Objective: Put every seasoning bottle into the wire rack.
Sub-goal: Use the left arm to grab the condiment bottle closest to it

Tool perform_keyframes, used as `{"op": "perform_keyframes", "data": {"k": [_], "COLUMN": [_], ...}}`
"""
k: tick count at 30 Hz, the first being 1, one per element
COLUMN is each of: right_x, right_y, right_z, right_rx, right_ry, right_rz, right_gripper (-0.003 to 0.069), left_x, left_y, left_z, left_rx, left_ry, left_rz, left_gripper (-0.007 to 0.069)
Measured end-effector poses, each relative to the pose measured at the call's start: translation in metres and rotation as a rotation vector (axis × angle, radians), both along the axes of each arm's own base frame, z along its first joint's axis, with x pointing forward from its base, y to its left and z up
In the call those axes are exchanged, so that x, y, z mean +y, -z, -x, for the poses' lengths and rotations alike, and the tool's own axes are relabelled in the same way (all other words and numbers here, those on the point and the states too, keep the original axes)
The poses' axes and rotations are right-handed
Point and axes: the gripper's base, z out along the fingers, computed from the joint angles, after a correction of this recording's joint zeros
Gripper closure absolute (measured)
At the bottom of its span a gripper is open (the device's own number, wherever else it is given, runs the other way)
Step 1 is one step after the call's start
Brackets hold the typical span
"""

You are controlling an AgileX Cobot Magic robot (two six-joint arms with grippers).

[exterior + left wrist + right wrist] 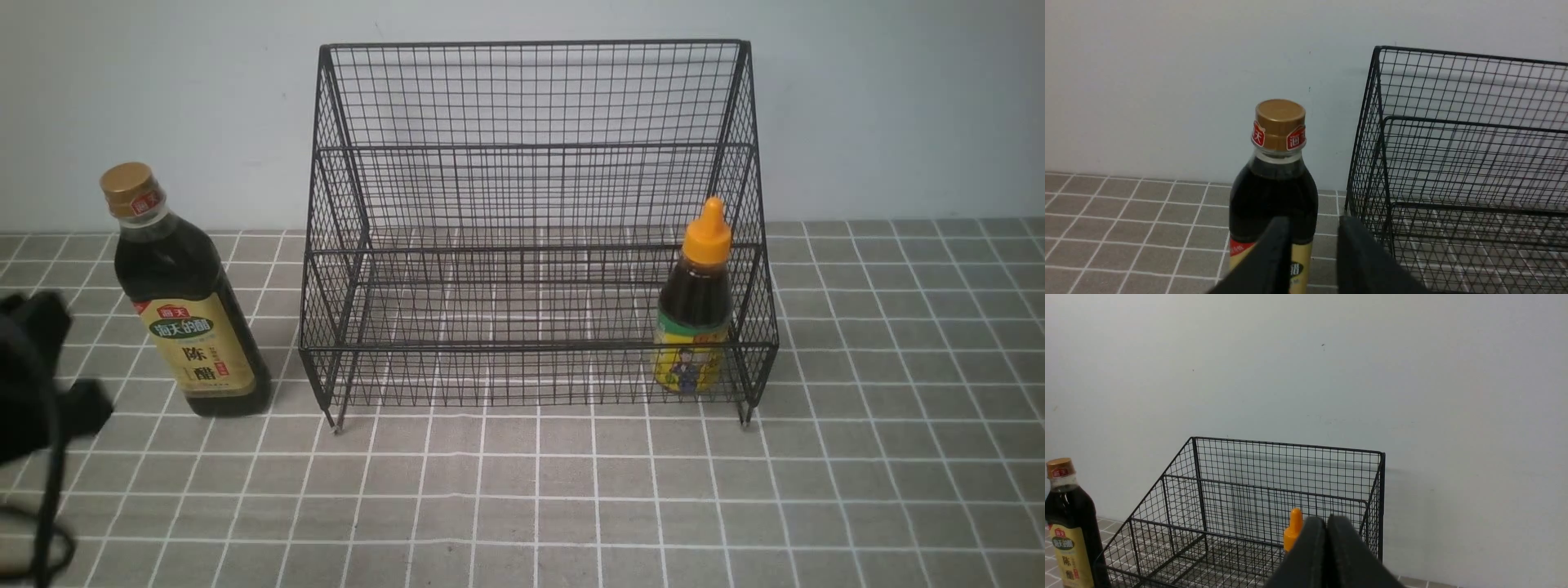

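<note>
Now, front view: the orange-capped sauce bottle [694, 318] stands inside the wire rack [539, 346], right end; the gold-capped vinegar bottle [189, 302] waits outside, left. Left wrist view: left fingers [1315, 232] spread before the vinegar. Right wrist view: right fingers [1327, 531] pressed together.

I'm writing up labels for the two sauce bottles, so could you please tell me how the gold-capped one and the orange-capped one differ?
The gold-capped bottle is taller; the orange-capped bottle is shorter.
The gold-capped bottle has a tan label, the orange-capped bottle a yellow and green one.
The gold-capped bottle stands outside the wire rack, the orange-capped bottle inside.
Both hold dark liquid.
</note>
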Motion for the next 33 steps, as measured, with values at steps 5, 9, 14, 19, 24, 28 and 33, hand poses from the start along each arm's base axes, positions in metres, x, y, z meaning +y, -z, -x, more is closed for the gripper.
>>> {"op": "perform_keyframes", "data": {"k": [5,9,14,19,24,28,33], "right_x": [0.000,0.000,0.000,0.000,0.000,0.000,0.000], "right_y": [0.000,0.000,0.000,0.000,-0.001,-0.002,-0.002], "right_z": [0.000,0.000,0.000,0.000,0.000,0.000,0.000], "right_rx": [-0.001,0.000,0.001,0.001,-0.009,-0.016,-0.019], "right_ry": [-0.001,-0.001,-0.001,-0.001,-0.001,-0.001,-0.001], "right_rz": [-0.005,-0.004,-0.006,-0.007,-0.011,-0.013,-0.015], "right_gripper": [0.0671,0.0671,0.0671,0.0671,0.0671,0.0671,0.0671], "left_x": [-0.001,-0.001,-0.001,-0.002,0.000,0.001,0.001], "left_y": [-0.007,-0.010,0.000,0.014,0.040,0.045,0.042], "left_z": [-0.038,-0.063,-0.090,-0.115,-0.132,-0.135,-0.134], "left_rx": [-0.001,-0.052,-0.075,-0.070,-0.019,-0.017,-0.025], "left_ry": [-0.018,-0.042,-0.064,-0.079,-0.118,-0.125,-0.129], "left_rz": [-0.008,-0.014,-0.061,-0.088,-0.077,-0.077,-0.077], "left_gripper": [0.0200,0.0043,-0.0002,0.0031,0.0151,0.0310,0.0305]}}
